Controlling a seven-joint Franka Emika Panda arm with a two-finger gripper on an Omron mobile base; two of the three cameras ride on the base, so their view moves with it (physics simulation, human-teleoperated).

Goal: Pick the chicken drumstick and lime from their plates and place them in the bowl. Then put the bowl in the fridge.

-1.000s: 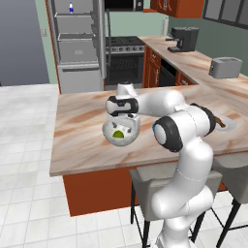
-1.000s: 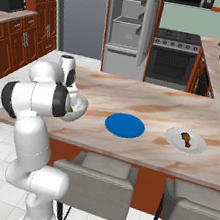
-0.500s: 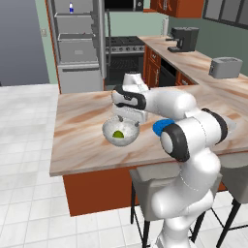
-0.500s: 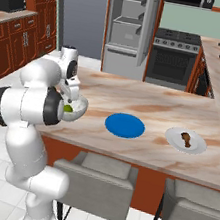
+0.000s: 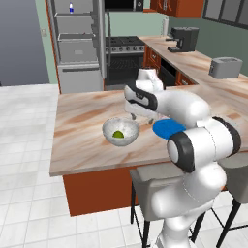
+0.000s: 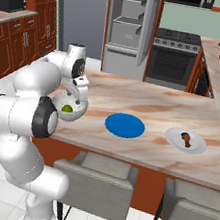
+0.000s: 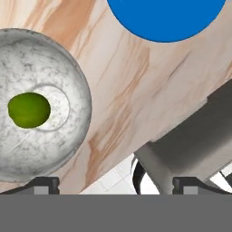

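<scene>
The speckled bowl (image 5: 127,127) stands on the marble island with the lime (image 5: 118,134) inside; the hand view looks down on the bowl (image 7: 68,68) and the lime (image 7: 29,110). My gripper (image 5: 141,117) hangs open and empty just right of the bowl, between it and the blue plate (image 6: 124,125). Its fingertips (image 7: 43,185) stand wide apart over the counter's front edge. The chicken drumstick (image 6: 185,139) lies on the pale plate (image 6: 199,147) at the far right. Behind the island the fridge (image 6: 130,29) stands open, its shelves showing.
Two grey stools (image 6: 94,172) are tucked under the island's front edge, and one seat (image 7: 190,149) shows below the gripper. A black oven range (image 6: 174,57) stands beside the fridge. A toaster (image 5: 225,67) and a coffee machine (image 5: 183,38) sit on the side counter.
The hand has swung from above the bowl to its right, toward the blue plate, staying open. The lime rests in the bowl as before.
</scene>
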